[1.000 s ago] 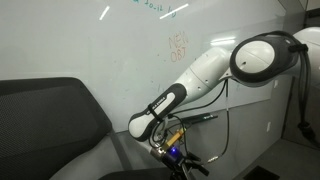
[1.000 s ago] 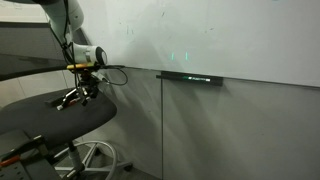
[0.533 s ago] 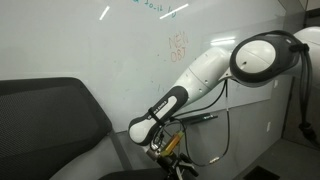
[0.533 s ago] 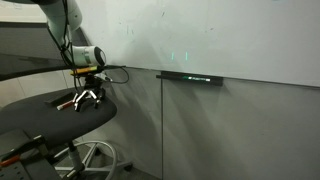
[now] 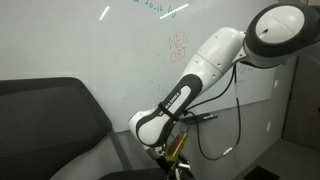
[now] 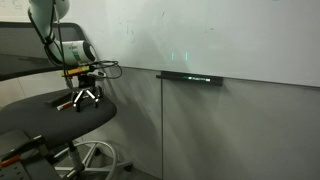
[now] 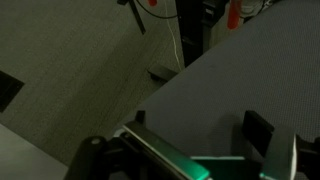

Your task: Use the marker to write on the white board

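Grey mesh fabric of a chair seat (image 7: 230, 80) filled the right part of the wrist view, and the 2 fingers of the claw (image 7: 190, 135) stood well apart at the bottom of that picture with bare fabric and a dark green, straight-edged thing between them. The claw was therefore spread and held nothing. In an exterior view it hung low over the seat (image 6: 40, 118), near the seat's edge closest to the wall, pointing down.

The white board (image 6: 230, 35) rose upright behind and above the claw. It was wider than either exterior view, with its long axis running level along the wall and a thin dark lower edge. Faint orange marks (image 5: 178, 45) sat just left of the bent arm's upper part.

A small reddish thing (image 6: 62, 103) lay on the seat just beside the claw, towards the seat's middle. It was too small to name for sure, but it may have been the marker. Its long axis lay roughly level across the seat, at a slight slant.

Judged from this, the writing had not begun, and a pick-up from the seat had to come first. The move would turn on that sideways offset: the claw would need to shift from the seat's wall-side edge towards its middle before closing. With only 1 arm, it would then have to lift and turn towards the board behind it.
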Available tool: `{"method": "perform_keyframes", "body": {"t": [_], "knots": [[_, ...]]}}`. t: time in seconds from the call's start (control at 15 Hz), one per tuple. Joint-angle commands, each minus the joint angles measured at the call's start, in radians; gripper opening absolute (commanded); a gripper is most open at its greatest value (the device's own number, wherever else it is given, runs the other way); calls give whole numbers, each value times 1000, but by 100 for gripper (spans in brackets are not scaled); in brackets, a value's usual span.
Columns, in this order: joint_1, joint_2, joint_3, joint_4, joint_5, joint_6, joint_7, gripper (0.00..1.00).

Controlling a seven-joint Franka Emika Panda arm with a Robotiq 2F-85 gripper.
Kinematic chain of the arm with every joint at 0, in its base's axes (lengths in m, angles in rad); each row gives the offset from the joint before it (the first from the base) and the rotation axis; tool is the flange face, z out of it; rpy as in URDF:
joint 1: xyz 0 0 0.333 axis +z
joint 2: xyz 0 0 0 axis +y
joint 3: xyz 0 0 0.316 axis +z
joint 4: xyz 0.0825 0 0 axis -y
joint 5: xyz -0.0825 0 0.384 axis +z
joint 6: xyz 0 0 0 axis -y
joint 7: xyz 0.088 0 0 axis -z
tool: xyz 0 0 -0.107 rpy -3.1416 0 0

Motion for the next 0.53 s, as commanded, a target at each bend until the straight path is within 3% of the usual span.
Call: {"method": "perform_keyframes", "body": {"t": [0.0, 0.47], "knots": [[4, -181, 14, -244, -17, 194, 71, 100], [9, -339, 28, -479, -60, 343, 68, 100]]}}
